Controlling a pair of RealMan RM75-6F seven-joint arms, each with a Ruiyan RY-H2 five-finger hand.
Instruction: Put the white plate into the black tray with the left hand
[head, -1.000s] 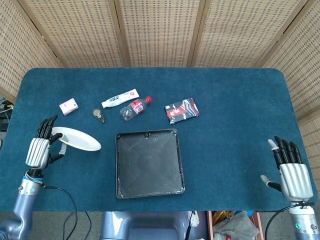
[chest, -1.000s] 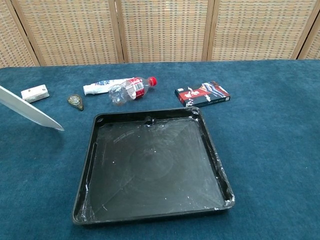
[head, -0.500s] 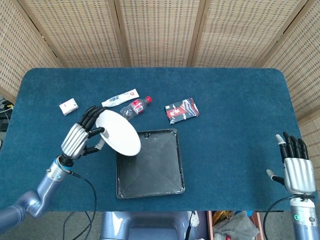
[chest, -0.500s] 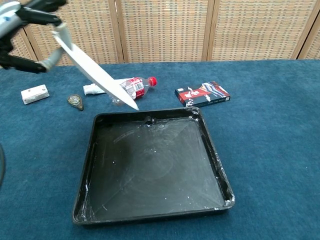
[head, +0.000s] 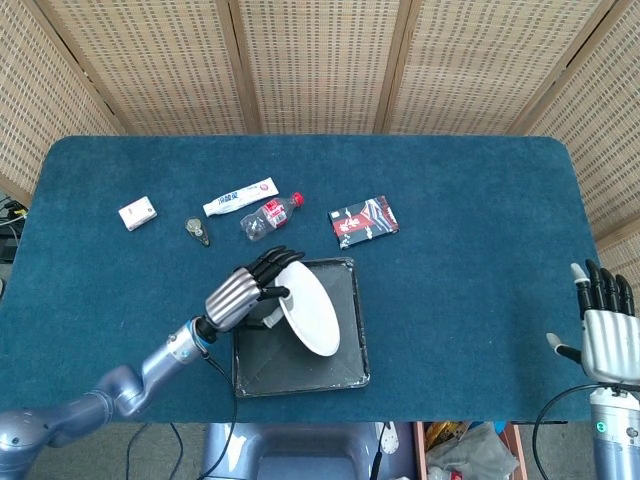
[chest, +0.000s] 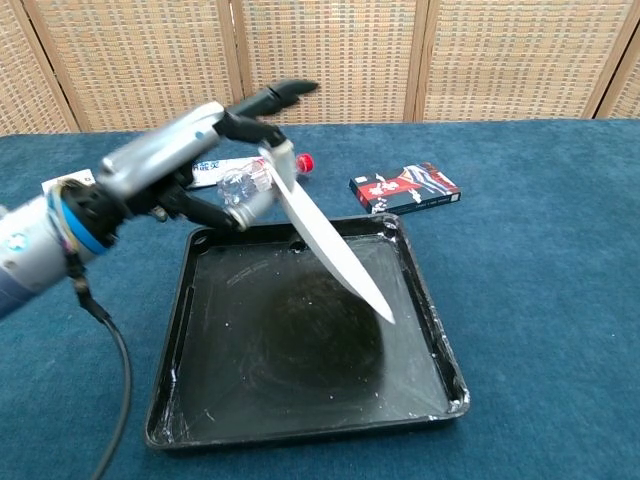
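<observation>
The white plate (head: 308, 309) now hangs over the black tray (head: 350, 345), tilted steeply with its lower edge dipping toward the tray floor but, as far as the chest view shows, not yet touching it. A second ago it was well to the left of the tray, out over the bare table (head: 460, 200); half a second ago it had reached only the tray's far-left corner. The left robot hand (head: 245, 291) grips the plate by its upper rim, fingers wrapped over the edge. To my eye the carry is essentially done; what remains is levelling the plate, lowering it and letting go. The right robot hand (head: 604, 330) hangs off the table's right edge, fingers spread and holding nothing.
</observation>
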